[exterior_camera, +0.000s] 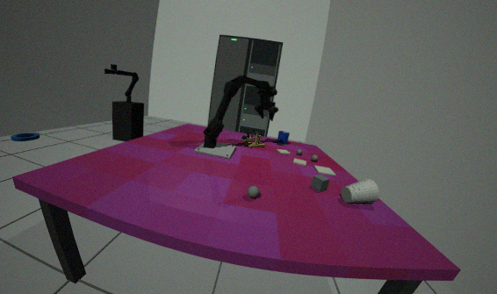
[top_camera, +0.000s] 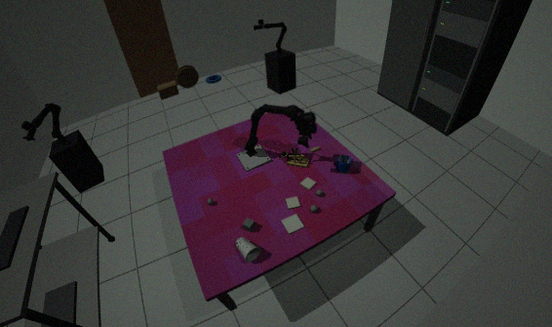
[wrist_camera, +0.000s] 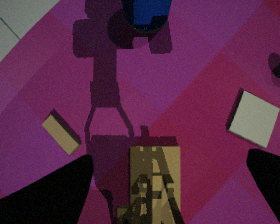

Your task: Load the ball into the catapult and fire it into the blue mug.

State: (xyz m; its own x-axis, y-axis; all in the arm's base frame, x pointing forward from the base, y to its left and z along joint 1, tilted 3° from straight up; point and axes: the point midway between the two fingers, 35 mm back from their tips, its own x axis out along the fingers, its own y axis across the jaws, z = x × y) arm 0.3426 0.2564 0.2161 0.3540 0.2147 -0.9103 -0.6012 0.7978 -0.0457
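Observation:
The tan catapult (top_camera: 297, 160) (exterior_camera: 255, 143) (wrist_camera: 136, 170) sits on the table beyond the arm's base, partly in shadow. The blue mug (top_camera: 342, 165) (exterior_camera: 283, 137) (wrist_camera: 147, 14) stands past it, cut off by the wrist view's top edge. My gripper (top_camera: 302, 141) (exterior_camera: 266, 117) (wrist_camera: 171, 160) is wide open and empty, raised above the catapult. The catapult's rear part lies outside the wrist view. No ball shows between my fingers. Whether one lies in the catapult or in the mug, I cannot tell.
Near the catapult lies a small tan block (top_camera: 315, 148) (wrist_camera: 61, 134). Grey balls (top_camera: 319, 192) (exterior_camera: 254, 191), pale tiles (top_camera: 293, 224) (wrist_camera: 254, 118), a grey cube (top_camera: 249, 224) (exterior_camera: 320, 182) and a tipped speckled cup (top_camera: 248, 250) (exterior_camera: 361, 192) lie farther off on the table.

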